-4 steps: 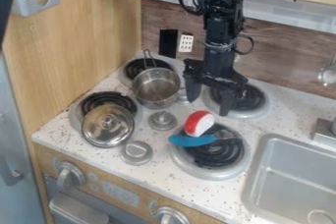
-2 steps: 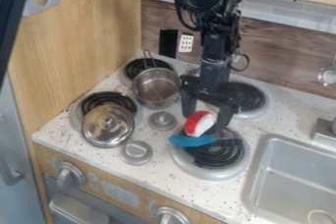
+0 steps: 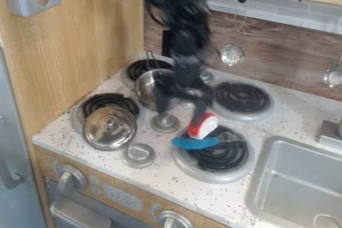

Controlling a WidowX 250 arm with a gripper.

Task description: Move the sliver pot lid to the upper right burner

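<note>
Hanging Open Over the Stove, Gripper Apart From the Silver Lid

Leaning down from the top edge, the black robot arm [image 3: 184,37] holds its gripper [image 3: 180,106] above the middle of the stovetop. The two fingers stand apart with a wide gap between them. One finger passes in front of the metal saucepan [image 3: 147,92]; the other ends at a red-and-white toy [image 3: 206,124], though whether it touches cannot be told.

The silver pot lid [image 3: 110,128] sits at the lower left burner [image 3: 107,100], well away from the gripper. It covers the front part of the coil and overhangs the burner's front edge, tilted, with its domed side and knob showing. The upper right burner [image 3: 242,98], where the lid belongs, has its black coil in plain sight.

The saucepan stands at the upper left burner [image 3: 138,69], set forward on it, its handle pointing toward the back wall. At the lower right burner [image 3: 217,158], the red-and-white toy and a blue-handled utensil [image 3: 195,143] lie over the far left part, close together. Between the left and right burners are four round silver knobs, one [image 3: 165,122] behind the other [image 3: 139,155]. A grey sink [image 3: 262,177] is set into the speckled counter [image 3: 287,114], and a small strainer [image 3: 232,54] hangs at the back wall.
</note>
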